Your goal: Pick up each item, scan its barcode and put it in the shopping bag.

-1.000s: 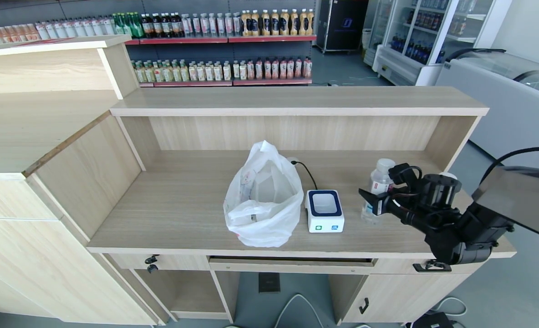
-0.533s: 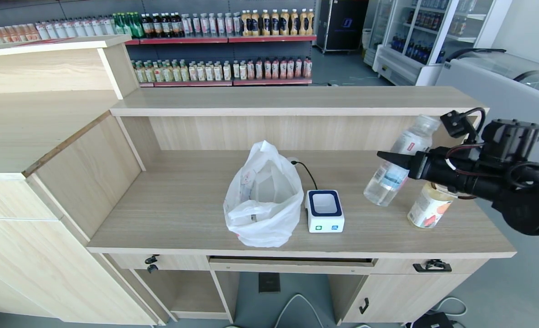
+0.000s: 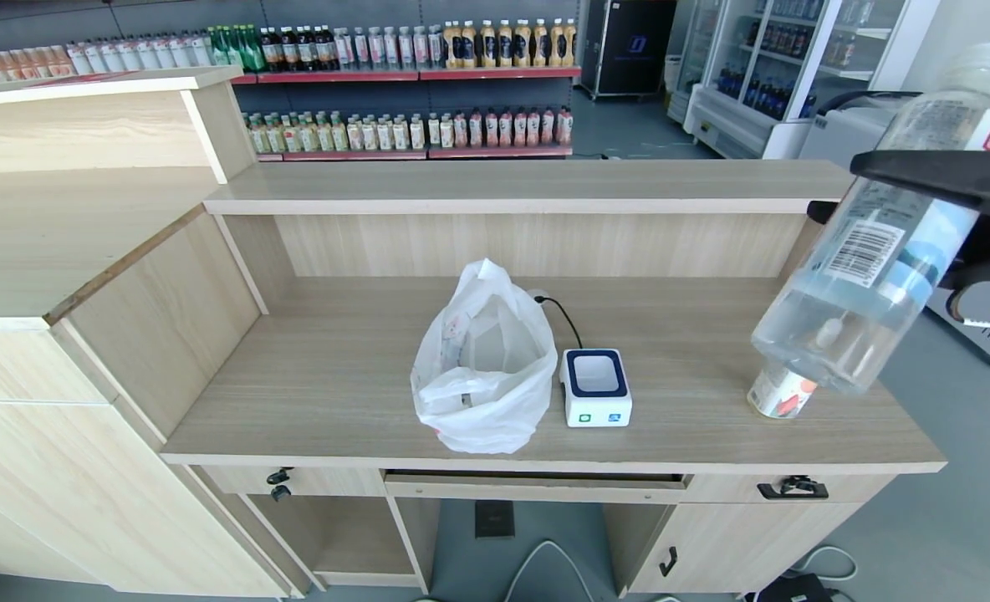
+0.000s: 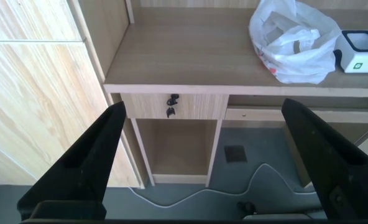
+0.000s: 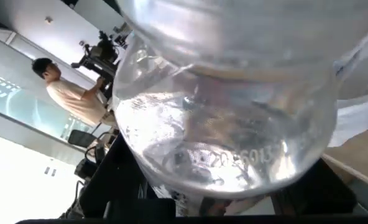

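Raised off the wooden surface [image 3: 336, 376], the water bottle [image 3: 863, 293] hangs tilted in the right claw [image 3: 859, 191], barcode [image 3: 863, 251] showing; left claw [image 4: 202, 155] gapes wide. Drink shelves [image 3: 411, 75] line the far wall.

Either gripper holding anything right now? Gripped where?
The right gripper holds the water bottle, clamped across its upper body just above the barcode. The left gripper is open and holds nothing.
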Tool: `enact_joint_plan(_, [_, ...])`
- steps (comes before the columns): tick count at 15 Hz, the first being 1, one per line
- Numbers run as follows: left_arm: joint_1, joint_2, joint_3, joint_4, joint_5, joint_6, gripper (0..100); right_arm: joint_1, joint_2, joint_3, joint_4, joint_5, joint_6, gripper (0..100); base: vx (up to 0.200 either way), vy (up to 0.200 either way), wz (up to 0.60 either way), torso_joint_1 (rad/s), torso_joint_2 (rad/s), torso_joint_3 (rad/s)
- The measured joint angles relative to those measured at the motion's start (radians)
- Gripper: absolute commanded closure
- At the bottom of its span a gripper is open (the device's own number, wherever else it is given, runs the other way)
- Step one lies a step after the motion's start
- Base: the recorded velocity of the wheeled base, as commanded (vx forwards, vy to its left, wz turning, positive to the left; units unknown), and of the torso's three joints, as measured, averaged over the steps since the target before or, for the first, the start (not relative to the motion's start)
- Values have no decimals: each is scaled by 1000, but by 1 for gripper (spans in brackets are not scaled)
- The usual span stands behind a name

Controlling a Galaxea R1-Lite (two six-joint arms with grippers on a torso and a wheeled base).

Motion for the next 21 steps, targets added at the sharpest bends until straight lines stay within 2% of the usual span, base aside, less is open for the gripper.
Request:
enact_joint_plan(6, [0, 0, 0, 0, 0, 0, 0, 129, -115, 56, -1, 39, -21, 100, 0, 0, 0, 0, 0, 0])
enact_joint_plan(11, [0, 0, 0, 0, 0, 0, 0, 167, -144, 59, -18, 138, -27, 100, 0, 0, 0, 0, 0, 0])
enact_joint_plan(13, [0, 0, 0, 0, 0, 0, 0, 171, -135, 61, -48, 157, -28, 100, 0, 0, 0, 0, 0, 0])
enact_joint_plan(17, [0, 0, 0, 0, 0, 0, 0, 184, -73, 64, -220, 178, -22, 100, 0, 0, 0, 0, 0, 0])
enact_joint_plan(21, [0, 0, 0, 0, 0, 0, 0, 230, -47, 69, -227, 180, -21, 100, 0, 0, 0, 0, 0, 0])
